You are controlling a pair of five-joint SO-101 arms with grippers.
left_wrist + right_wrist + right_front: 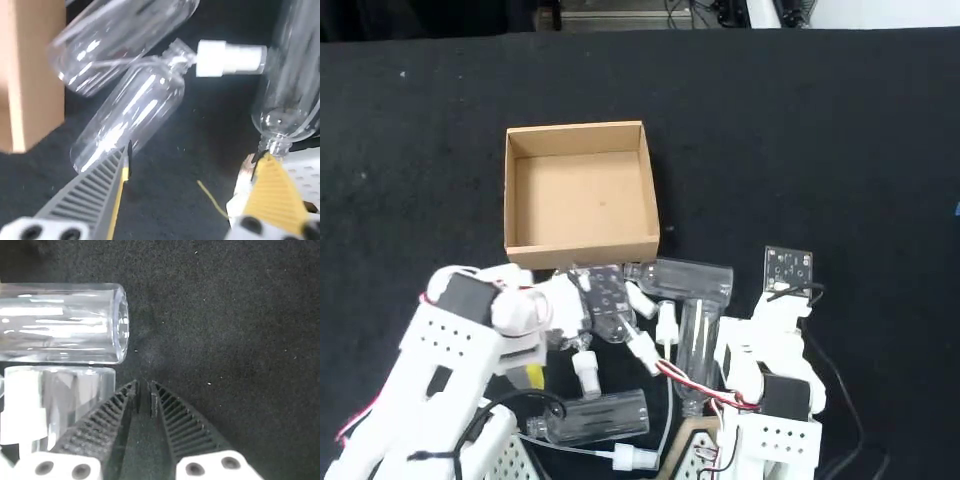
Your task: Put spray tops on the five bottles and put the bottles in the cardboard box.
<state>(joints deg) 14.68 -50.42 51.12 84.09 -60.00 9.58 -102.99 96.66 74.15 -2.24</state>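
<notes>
One black cloth table (840, 140) | cables behind (685, 12) | left end effector (197, 151) agape | right end effector (144, 387) closed, empty

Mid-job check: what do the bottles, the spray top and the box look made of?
bottles: clear glossy plastic, probably; the black table cover shows through them, with bright streaks of glare. spray top: opaque white plastic, smooth, fairly matte. box: plain brown cardboard, matte, thin walls.
</notes>
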